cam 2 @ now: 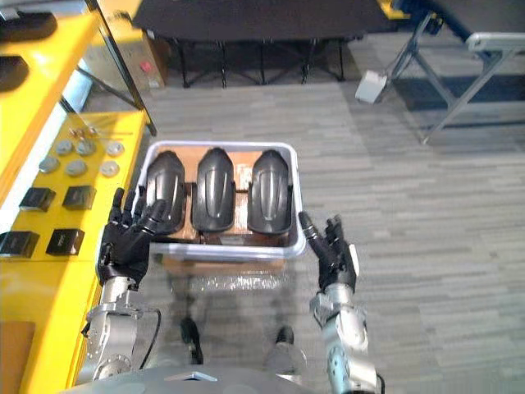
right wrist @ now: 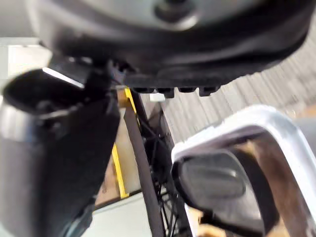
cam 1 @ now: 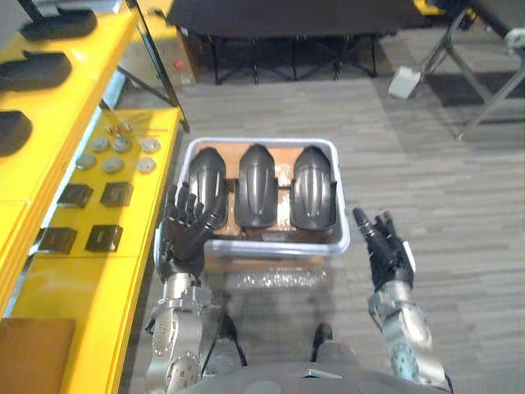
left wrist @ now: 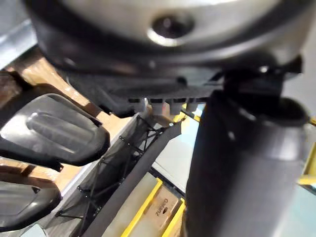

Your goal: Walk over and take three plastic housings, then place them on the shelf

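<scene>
Left robot hand (cam 1: 184,230) and right robot hand (cam 1: 385,246), fingers apart, sit at the bin's (cam 1: 343,234) two sides, nothing held.
Eye views: three plastic housings (cam 1: 257,185) side by side in bin. Left wrist: housings close by. Right wrist: rim close; fingers could snag it, smooth shells could slip.

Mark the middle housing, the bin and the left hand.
middle housing (cam 1: 257,185): left eye view, domed back.
bin (cam 1: 279,245): left eye view, near rim.
left hand (cam 1: 182,236): left eye view, its middle.

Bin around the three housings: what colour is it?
The bin is pale, translucent white. It shows best in the left eye view.
</scene>
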`<state>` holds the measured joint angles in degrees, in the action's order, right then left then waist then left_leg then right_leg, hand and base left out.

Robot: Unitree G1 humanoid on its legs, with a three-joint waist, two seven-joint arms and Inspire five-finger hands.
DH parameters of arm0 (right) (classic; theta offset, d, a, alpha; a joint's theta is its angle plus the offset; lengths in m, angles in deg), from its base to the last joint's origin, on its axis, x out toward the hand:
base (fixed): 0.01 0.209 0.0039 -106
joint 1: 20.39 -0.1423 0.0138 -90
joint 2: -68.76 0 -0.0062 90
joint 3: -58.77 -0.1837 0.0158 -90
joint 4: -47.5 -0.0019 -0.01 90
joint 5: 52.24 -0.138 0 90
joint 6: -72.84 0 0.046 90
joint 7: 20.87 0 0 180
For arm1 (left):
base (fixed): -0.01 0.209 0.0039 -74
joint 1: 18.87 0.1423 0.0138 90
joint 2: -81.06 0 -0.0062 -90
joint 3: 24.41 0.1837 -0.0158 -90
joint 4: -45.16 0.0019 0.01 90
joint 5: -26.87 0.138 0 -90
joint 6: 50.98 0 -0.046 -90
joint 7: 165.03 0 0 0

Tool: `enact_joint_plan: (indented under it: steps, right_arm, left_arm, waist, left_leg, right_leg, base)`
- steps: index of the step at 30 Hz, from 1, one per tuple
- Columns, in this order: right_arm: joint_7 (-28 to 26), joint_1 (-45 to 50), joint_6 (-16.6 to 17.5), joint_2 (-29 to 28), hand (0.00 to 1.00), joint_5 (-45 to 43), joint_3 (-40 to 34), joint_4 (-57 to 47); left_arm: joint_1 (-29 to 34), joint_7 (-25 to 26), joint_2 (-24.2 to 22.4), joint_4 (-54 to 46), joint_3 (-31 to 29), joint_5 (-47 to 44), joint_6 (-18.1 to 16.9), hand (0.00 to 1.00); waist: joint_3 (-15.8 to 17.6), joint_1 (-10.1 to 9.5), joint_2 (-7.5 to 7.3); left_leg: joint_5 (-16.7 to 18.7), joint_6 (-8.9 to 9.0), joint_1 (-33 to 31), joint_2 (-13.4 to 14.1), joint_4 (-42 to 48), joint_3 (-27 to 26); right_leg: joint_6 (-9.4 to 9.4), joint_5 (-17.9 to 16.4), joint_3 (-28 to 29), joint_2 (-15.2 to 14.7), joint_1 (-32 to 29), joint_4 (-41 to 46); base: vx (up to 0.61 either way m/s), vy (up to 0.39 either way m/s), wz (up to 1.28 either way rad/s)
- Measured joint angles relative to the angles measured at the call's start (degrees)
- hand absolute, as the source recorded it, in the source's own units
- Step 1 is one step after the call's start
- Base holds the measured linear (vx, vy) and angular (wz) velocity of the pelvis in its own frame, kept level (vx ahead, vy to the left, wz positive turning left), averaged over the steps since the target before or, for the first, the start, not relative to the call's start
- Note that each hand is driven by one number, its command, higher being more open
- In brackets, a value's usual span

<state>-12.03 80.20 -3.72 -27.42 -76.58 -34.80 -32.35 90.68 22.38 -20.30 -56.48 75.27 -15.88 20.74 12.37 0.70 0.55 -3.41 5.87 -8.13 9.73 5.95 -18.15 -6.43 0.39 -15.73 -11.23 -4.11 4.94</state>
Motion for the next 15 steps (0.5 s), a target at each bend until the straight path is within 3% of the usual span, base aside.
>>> enact_joint_plan:
  steps: [4, 8, 11, 15]
  right_arm:
    - [6.4, -5.2, 0.9, 0.1, 1.0, 3.4, -6.3, 3.8]
    - [10.1, -13.1, 0.7, 6.3, 1.0, 3.8, -10.1, 7.8]
    - [10.2, -18.4, -0.5, 9.4, 1.0, 3.9, -10.6, 10.6]
    - [8.8, -23.0, -3.4, 11.9, 1.0, 6.2, -10.2, 16.0]
  left_arm:
    - [-4.3, -0.4, 1.1, 0.1, 0.8, 0.5, 0.0, 1.0]
    - [-6.8, 2.1, 2.2, 0.1, 0.7, 4.3, 0.0, 1.0]
    - [-7.0, 6.3, 3.5, 0.4, 0.5, 7.7, 0.8, 1.0]
    - [-7.1, 7.4, 4.5, 2.0, 0.5, 9.6, 1.1, 1.0]
  waist:
    - [3.7, 0.13, -0.06]
    - [6.6, -0.5, 0.28]
    - [8.0, -1.21, 0.24]
    - [8.9, -2.24, 0.29]
  left_leg:
    - [0.7, -0.71, -4.7, 0.6, 4.6, 2.9]
    - [1.0, -1.05, -7.7, 1.2, 7.2, 4.3]
    - [1.3, -0.94, -8.1, 1.8, 8.0, 4.2]
    - [1.3, -1.0, -8.5, 2.0, 8.3, 4.4]
  right_leg:
    - [0.09, 0.1, -2.1, 0.1, -0.8, 0.9]
    - [0.46, 0.8, -2.6, 0.7, -1.8, 0.8]
    - [0.64, 1.0, -2.1, 1.2, -1.9, 0.5]
    - [0.82, 1.3, -2.1, 1.5, -1.8, 0.0]
  base:
    - [-0.05, 0.022, 0.29]
    - [-0.05, 0.022, 0.11]
    - [-0.04, 0.017, -0.05]
    - [0.0, 0.004, 0.0]
